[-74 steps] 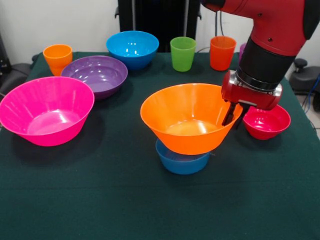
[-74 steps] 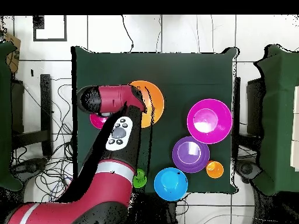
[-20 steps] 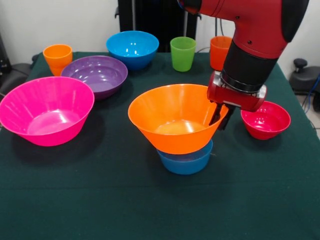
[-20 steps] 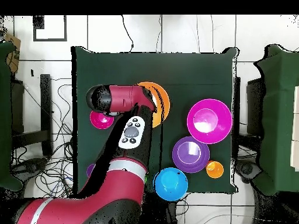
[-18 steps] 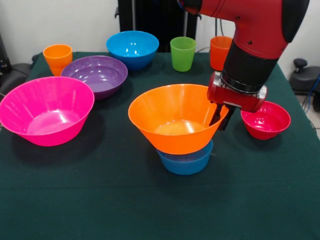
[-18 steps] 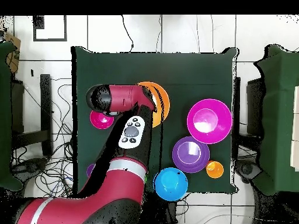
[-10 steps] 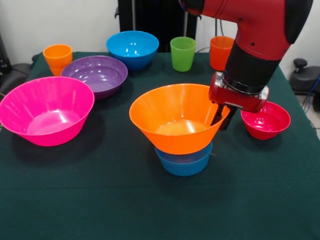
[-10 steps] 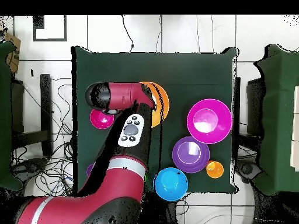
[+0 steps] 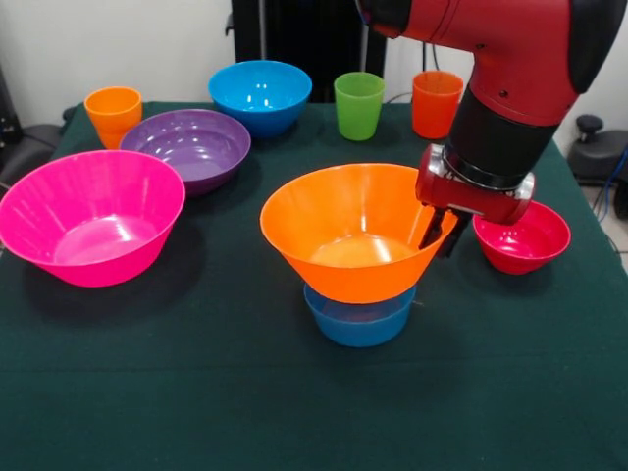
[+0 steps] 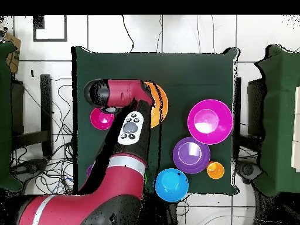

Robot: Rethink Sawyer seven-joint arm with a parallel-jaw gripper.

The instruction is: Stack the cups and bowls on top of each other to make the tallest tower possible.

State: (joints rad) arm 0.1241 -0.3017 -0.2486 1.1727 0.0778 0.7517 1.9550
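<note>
The large orange bowl (image 9: 353, 231) sits in the small light-blue bowl (image 9: 358, 317) near the table's middle; it also shows in the overhead view (image 10: 159, 105). My gripper (image 9: 439, 232) is shut on the orange bowl's right rim, one finger inside and one outside. The small red bowl (image 9: 521, 236) lies just right of the gripper. The large pink bowl (image 9: 90, 216), purple bowl (image 9: 186, 145) and blue bowl (image 9: 260, 94) stand to the left and back. The yellow-orange cup (image 9: 114, 113), green cup (image 9: 358, 104) and red-orange cup (image 9: 437, 103) stand upright along the back. The purple cup is hidden behind my arm.
The dark green cloth (image 9: 196, 392) covers the table. My arm (image 10: 126, 135) hides the table's robot-side left in the overhead view. A black chair base (image 9: 599, 147) stands beyond the right edge.
My gripper has moved a little to the right with the orange bowl's rim. The orange bowl now sits more squarely over the light-blue bowl.
</note>
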